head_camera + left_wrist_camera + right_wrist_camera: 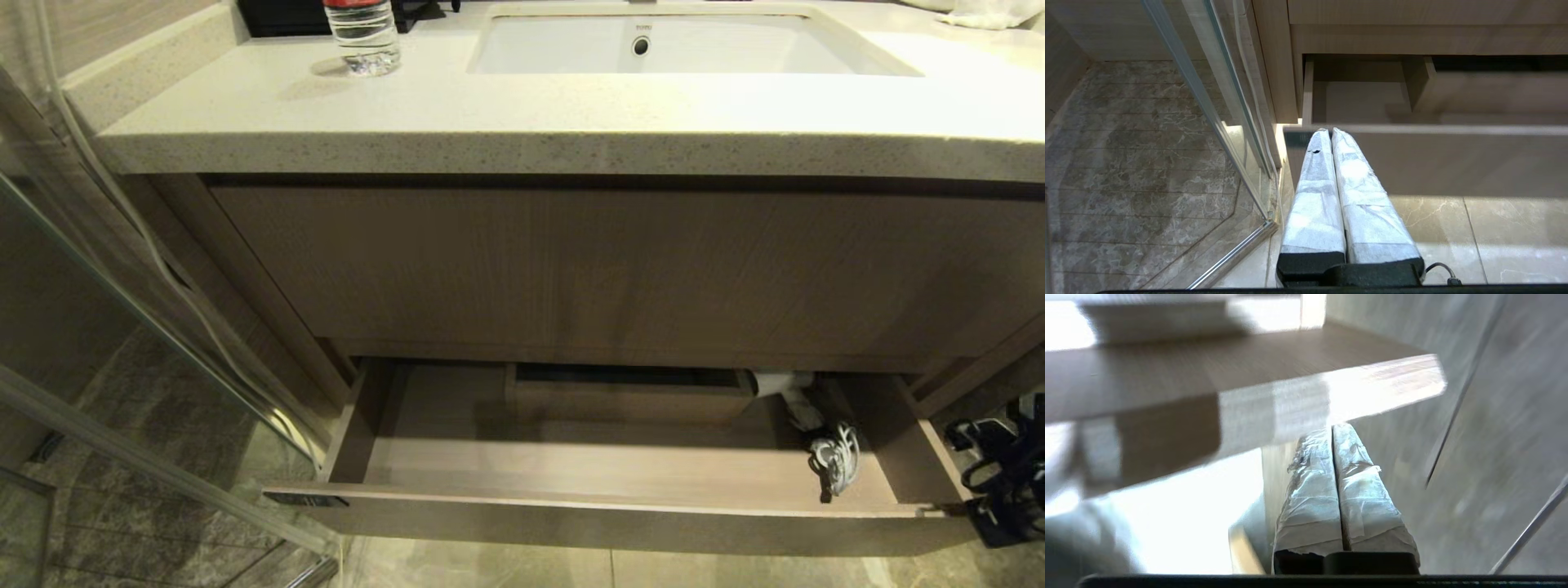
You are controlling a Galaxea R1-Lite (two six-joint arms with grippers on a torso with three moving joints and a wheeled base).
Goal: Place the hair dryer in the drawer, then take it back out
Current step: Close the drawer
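Beneath the vanity counter (522,122), the drawer (620,514) stands open — hair dryer (788,388) in its right rear corner, barrel lying crosswise, coiled cord (834,459) toward the front; left gripper (1327,132) and right gripper (1331,430) both pressed together, empty

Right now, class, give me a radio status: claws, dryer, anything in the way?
Both claws shut, empty: left claw by drawer front, right claw at its right end. Dryer inside open drawer, right rear, cord in front. Nothing over it.
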